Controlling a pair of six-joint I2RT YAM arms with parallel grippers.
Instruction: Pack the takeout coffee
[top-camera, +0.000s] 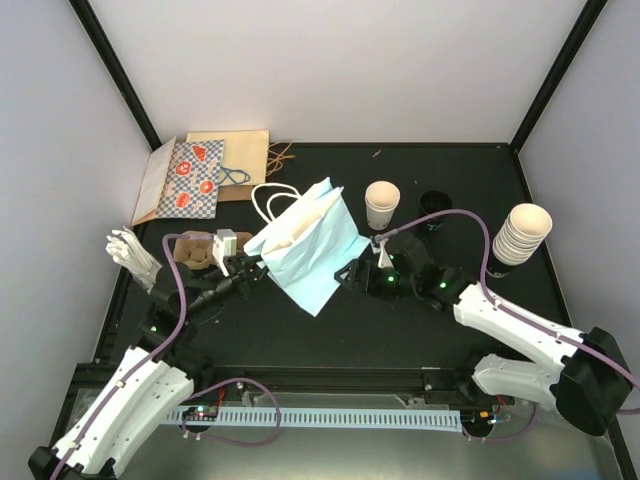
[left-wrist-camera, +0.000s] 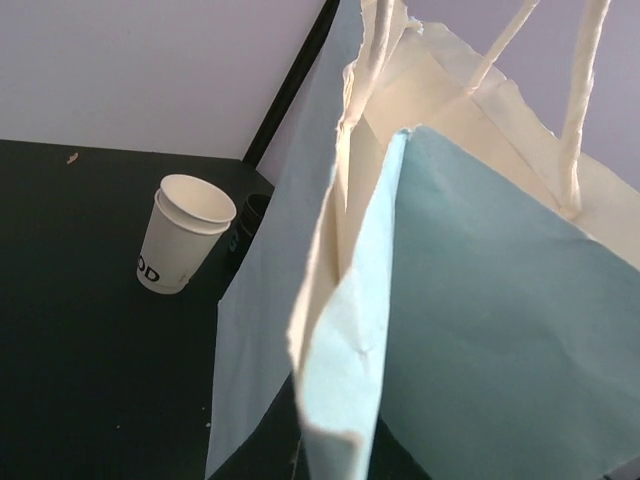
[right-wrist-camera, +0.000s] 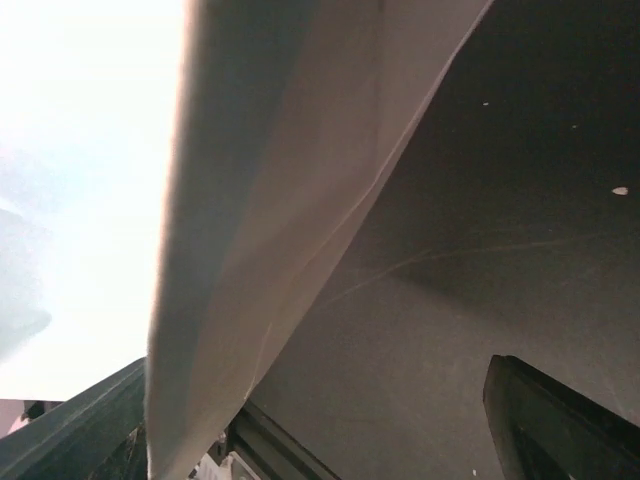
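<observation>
The light blue paper bag (top-camera: 312, 252) stands tilted at the table's middle, mouth up and to the left, white handles loose. My left gripper (top-camera: 252, 268) is shut on the bag's left rim; in the left wrist view the folded rim (left-wrist-camera: 350, 330) runs down between the jaws and hides the fingers. My right gripper (top-camera: 352, 276) is open at the bag's lower right side, with the bag's wall (right-wrist-camera: 260, 200) hanging between its spread fingers (right-wrist-camera: 560, 425). Two nested open cream cups (top-camera: 381, 205) without lids stand behind the bag, also in the left wrist view (left-wrist-camera: 183, 232). No cup with a black lid shows.
A stack of cream cups (top-camera: 520, 235) stands at the right. Black lids (top-camera: 436, 200) lie near the back. The brown cardboard carrier (top-camera: 192, 250) sits behind the left arm. Patterned and brown paper bags (top-camera: 190, 178) lie at the back left, a white object (top-camera: 130, 250) beside them.
</observation>
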